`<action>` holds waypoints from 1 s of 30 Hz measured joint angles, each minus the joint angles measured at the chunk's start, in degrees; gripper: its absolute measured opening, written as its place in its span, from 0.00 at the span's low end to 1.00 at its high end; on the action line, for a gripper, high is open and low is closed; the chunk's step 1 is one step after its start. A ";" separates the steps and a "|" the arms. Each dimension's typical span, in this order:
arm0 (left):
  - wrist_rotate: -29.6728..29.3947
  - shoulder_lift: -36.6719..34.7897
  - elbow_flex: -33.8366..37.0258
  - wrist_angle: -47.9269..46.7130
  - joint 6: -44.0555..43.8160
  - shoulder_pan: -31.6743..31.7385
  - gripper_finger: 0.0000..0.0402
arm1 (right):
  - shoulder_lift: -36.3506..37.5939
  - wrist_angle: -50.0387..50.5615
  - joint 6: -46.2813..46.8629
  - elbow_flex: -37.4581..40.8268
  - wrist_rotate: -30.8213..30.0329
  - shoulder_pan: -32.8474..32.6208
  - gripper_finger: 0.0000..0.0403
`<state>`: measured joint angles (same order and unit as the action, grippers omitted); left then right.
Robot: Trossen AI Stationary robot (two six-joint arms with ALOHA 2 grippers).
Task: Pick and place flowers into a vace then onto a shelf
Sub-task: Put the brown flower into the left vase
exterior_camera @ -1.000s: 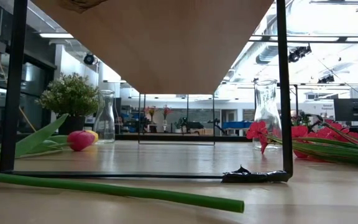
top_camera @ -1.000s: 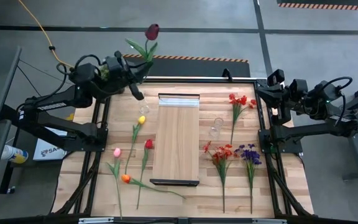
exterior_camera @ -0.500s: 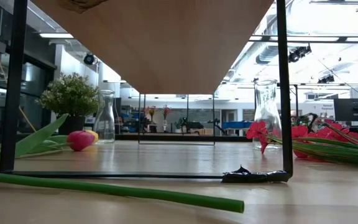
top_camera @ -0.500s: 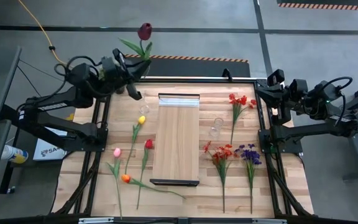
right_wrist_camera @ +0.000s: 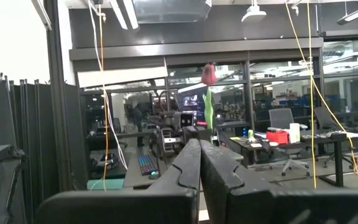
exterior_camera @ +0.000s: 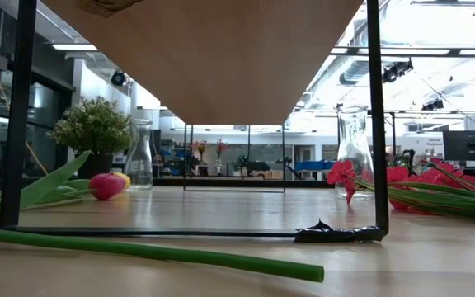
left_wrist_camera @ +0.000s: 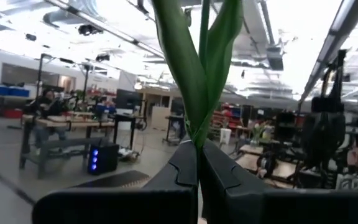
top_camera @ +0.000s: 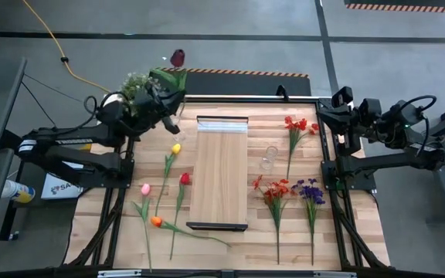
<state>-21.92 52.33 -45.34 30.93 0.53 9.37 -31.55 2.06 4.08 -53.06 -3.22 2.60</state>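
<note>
**Maroon tulip carried upright by the left claw, drawn in toward the upper-left corner of the surface**

Over the last second the maroon tulip (top_camera: 178, 58) is shifted left and lower in the high view, and the left claw (top_camera: 165, 103) is brought beside the potted plant (top_camera: 135, 83); a move toward the left glass vase (exterior_camera: 139, 155) is judged likely, with no flower yet placed. The left claw is closed on the smooth green stem, flanked by two broad tapering leaves. The right claw (right_wrist_camera: 199, 163) is held fully closed and empty at the right edge of the frame. The remaining flowers (top_camera: 278, 189) lie flat on the planked surface (top_camera: 346, 224), either side of the shelf (top_camera: 221, 174), a long pale wood board.
</note>
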 joint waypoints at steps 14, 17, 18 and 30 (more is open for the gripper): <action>-5.84 -12.29 16.94 14.43 -0.08 0.05 0.08 | -0.78 0.04 0.00 0.00 -1.05 0.00 0.00; -6.19 -12.38 19.00 18.66 0.90 0.17 0.08 | -1.52 0.02 0.00 0.00 -1.16 -0.01 0.00; -6.13 -12.38 19.31 19.07 0.67 0.65 0.08 | -1.85 0.02 0.00 0.00 -1.16 0.00 0.00; 0.35 -8.58 19.54 18.71 -7.09 10.45 0.08 | -4.77 0.02 0.00 0.00 -1.14 -0.01 0.00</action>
<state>-21.57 43.75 -25.80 49.64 -6.56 19.81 -36.31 2.09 4.08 -53.06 -4.36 2.59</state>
